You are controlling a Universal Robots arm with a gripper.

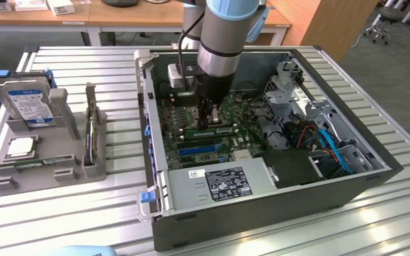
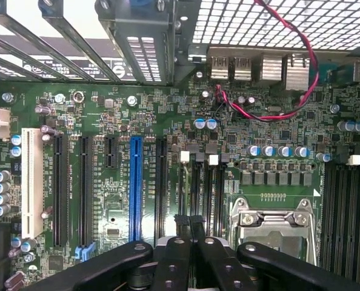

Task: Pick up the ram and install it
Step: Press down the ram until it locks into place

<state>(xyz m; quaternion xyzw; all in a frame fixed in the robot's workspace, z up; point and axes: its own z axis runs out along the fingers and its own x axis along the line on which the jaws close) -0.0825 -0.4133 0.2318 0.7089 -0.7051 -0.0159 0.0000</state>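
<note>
The ram (image 1: pixel 223 131) is a green stick with a white sticker. It stands on edge in a slot of the motherboard (image 1: pixel 190 114), inside the open computer case (image 1: pixel 262 197). My gripper (image 1: pixel 209 124) reaches straight down into the case and is directly over the stick's middle, fingers shut together. In the wrist view the shut gripper (image 2: pixel 189 221) lines up with the ram's thin top edge (image 2: pixel 183 188), which runs along the memory slots beside the CPU socket (image 2: pixel 274 221). Whether the fingertips touch the stick cannot be told.
A grey tray (image 1: pixel 70 173) at the exterior view's left holds a blue-labelled hard drive (image 1: pixel 27 104), a square silver CPU (image 1: pixel 21 146) and a thin board on edge (image 1: pixel 91 128). Drive cages and cables (image 1: pixel 326 144) crowd the case's right. A blue expansion slot (image 2: pixel 136 182) runs beside the memory slots.
</note>
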